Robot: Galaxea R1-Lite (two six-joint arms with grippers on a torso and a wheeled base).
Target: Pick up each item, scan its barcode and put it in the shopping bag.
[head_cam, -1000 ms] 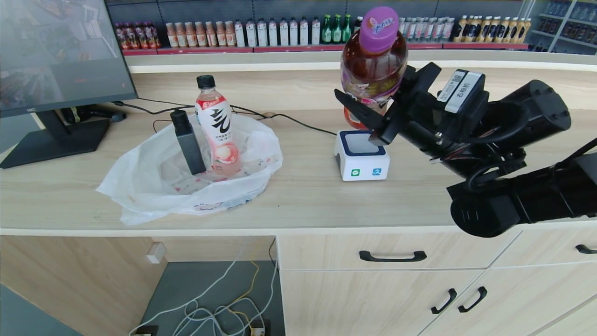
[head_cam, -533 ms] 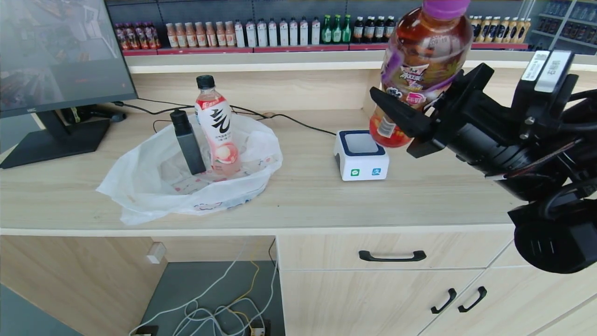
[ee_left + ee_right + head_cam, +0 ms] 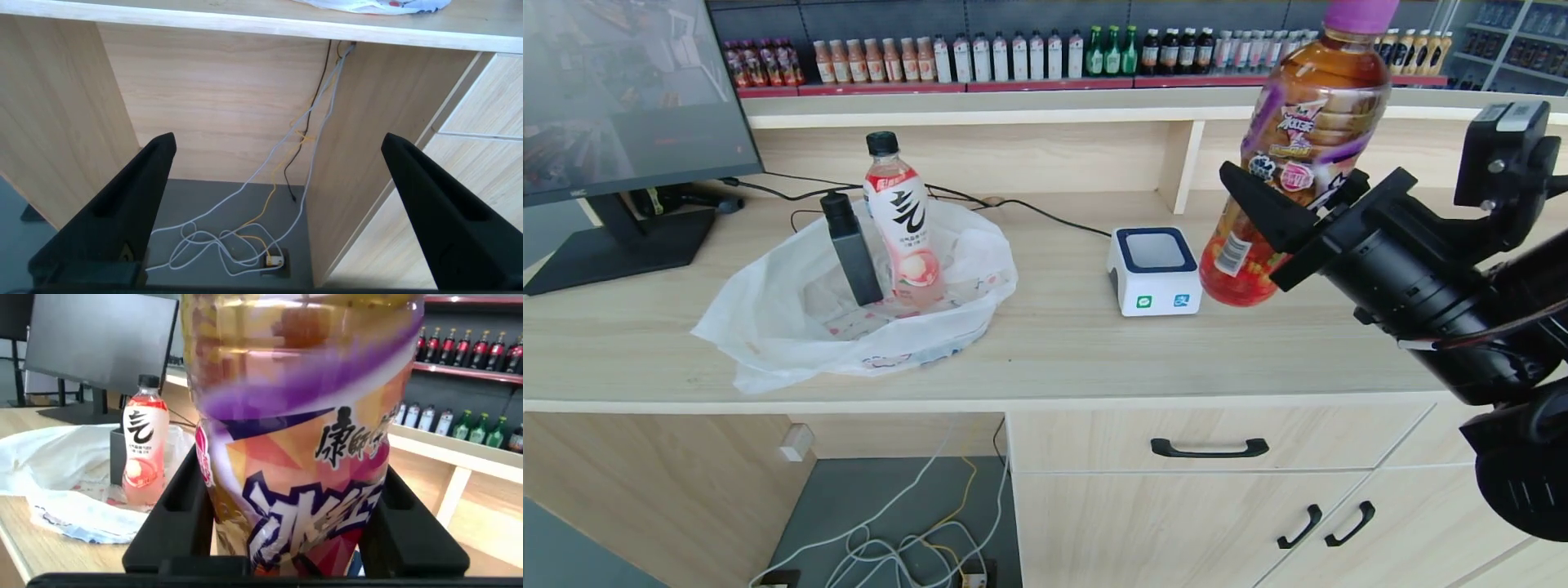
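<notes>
Clamping a tea bottle [image 3: 1307, 106] (tilted), right pincer [image 3: 1294, 216] hovers near scanner [image 3: 1154, 273].

Tea bottle [image 3: 1303, 114]: amber, purple cap and label. Scanner [image 3: 1156, 287]: white, navy rim. Bag [image 3: 768, 327]: white. Tabletop [image 3: 1094, 353]: pale woodgrain.

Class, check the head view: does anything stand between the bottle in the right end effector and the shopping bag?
Yes. The white scanner sits on the counter between the bottle and the shopping bag.
</notes>
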